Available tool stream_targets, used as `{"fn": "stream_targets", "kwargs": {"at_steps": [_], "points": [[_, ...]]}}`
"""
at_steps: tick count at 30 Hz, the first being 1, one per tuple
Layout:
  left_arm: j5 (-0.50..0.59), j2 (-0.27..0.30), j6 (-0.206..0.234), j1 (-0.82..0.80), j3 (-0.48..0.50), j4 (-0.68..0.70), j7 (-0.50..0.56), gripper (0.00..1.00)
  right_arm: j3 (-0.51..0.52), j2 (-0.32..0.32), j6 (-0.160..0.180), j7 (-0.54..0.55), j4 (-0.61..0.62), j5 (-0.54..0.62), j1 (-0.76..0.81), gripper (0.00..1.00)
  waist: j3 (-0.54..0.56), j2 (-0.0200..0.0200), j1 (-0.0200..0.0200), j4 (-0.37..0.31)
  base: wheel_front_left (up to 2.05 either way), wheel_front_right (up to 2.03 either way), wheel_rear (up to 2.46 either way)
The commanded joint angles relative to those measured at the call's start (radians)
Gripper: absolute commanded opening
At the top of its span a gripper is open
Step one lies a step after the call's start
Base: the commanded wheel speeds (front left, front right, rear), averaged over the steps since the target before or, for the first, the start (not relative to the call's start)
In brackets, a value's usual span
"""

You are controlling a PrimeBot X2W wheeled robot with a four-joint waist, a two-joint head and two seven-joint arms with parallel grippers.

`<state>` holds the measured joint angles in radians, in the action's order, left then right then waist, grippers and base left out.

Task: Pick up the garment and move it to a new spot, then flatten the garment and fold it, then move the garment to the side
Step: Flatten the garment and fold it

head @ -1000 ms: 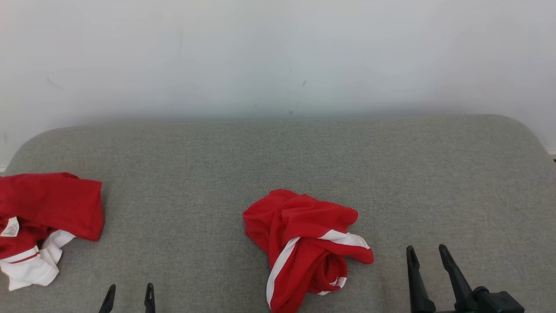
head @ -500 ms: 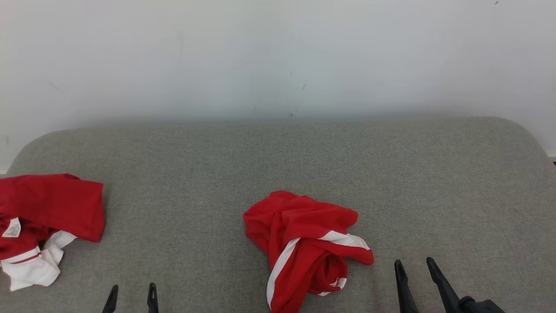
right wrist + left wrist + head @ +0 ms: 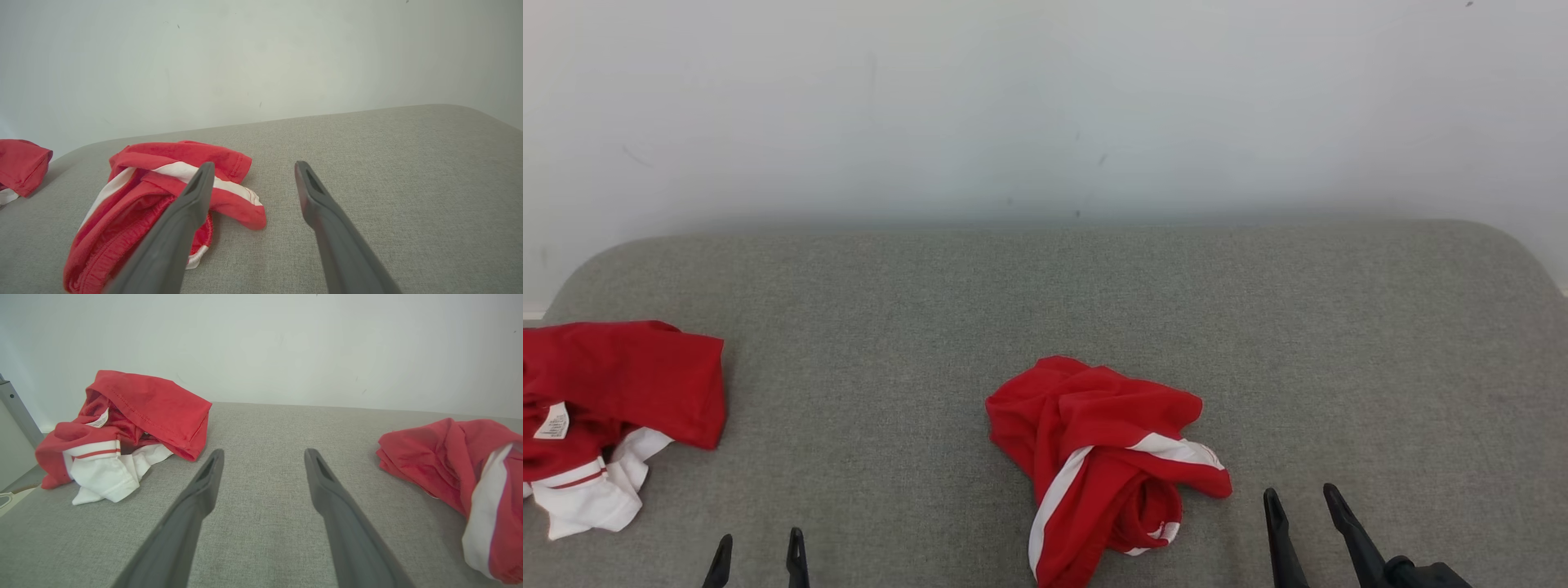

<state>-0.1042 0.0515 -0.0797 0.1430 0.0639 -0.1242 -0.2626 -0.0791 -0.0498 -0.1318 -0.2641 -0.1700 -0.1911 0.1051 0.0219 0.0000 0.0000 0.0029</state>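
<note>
The garment is a crumpled red heap with a white stripe, lying at the front middle of the grey cushioned surface. In the left wrist view the garment lies off to the right, and in the right wrist view the garment sits ahead to the left, partly behind one finger. My left gripper is open over bare fabric, well left of the heap. My right gripper is open just right of the heap, holding nothing.
A second red and white garment lies bunched at the surface's left edge. A pale wall stands right behind the surface. The surface's far corners are rounded.
My right gripper has drawn back toward the bottom edge of the head view. The head view has shifted slightly. Neither garment has moved.
</note>
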Motion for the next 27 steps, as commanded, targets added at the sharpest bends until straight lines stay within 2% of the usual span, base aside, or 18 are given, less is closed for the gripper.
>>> {"fn": "stream_targets", "kwargs": {"at_steps": [1,27], "points": [[-0.003,-0.001,-0.004,-0.005,0.003,-0.003,-0.003,1.0,0.002,-0.001,0.002,0.0,0.0,-0.004,0.001,1.0,0.0,0.0,0.0,0.0,0.0,0.0,0.0],[0.017,-0.002,-0.024,-0.008,0.004,-0.008,-0.003,1.0,0.004,-0.001,0.002,0.0,-0.007,-0.008,0.005,1.0,0.007,0.0,0.0,0.005,0.0,0.0,0.0]]}}
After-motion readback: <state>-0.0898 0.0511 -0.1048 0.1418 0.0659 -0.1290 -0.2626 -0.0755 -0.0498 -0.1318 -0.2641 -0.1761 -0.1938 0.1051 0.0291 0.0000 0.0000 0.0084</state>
